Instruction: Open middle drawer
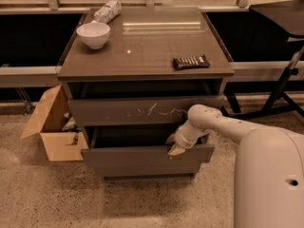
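The middle drawer (pixel 142 161) is a flat dark grey-brown front, pulled out of the cabinet so that its dark inside shows above it. My gripper (pixel 174 147) sits at the right part of the drawer's top edge, shut on that edge, with one pale fingertip (pixel 176 150) over the front face. My arm (pixel 213 122) reaches to it from the lower right. The taller front with white scratch marks (pixel 147 110) is above it and also stands slightly out.
On the cabinet top (pixel 147 46) are a white bowl (pixel 93 33), a lying can (pixel 107 11) and a chocolate bar (pixel 190 61). An open cardboard box (pixel 50 125) stands on the floor at the left. Dark stand legs (pixel 285 89) are at the right.
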Controlling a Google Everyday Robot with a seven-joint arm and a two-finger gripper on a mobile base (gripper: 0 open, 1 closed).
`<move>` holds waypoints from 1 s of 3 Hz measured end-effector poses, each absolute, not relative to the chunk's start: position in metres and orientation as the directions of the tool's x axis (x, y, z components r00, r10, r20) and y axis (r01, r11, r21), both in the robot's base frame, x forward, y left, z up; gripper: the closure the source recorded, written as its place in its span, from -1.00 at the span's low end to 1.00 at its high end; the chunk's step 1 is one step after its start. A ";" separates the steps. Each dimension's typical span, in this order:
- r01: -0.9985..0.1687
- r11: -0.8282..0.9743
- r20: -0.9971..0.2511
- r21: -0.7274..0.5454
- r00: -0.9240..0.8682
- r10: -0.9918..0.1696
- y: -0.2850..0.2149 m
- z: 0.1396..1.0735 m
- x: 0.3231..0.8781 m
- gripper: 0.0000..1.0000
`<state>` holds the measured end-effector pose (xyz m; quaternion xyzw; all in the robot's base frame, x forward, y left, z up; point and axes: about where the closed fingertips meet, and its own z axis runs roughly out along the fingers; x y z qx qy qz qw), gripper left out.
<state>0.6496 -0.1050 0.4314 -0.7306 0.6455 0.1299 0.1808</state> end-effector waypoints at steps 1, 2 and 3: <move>-0.990 -0.101 -0.423 -0.097 0.133 -0.896 -0.105 0.431 0.650 0.63; -0.990 -0.101 -0.423 -0.096 0.133 -0.896 -0.105 0.431 0.650 0.02; -0.990 -0.101 -0.423 -0.096 0.133 -0.896 -0.105 0.431 0.650 -0.47</move>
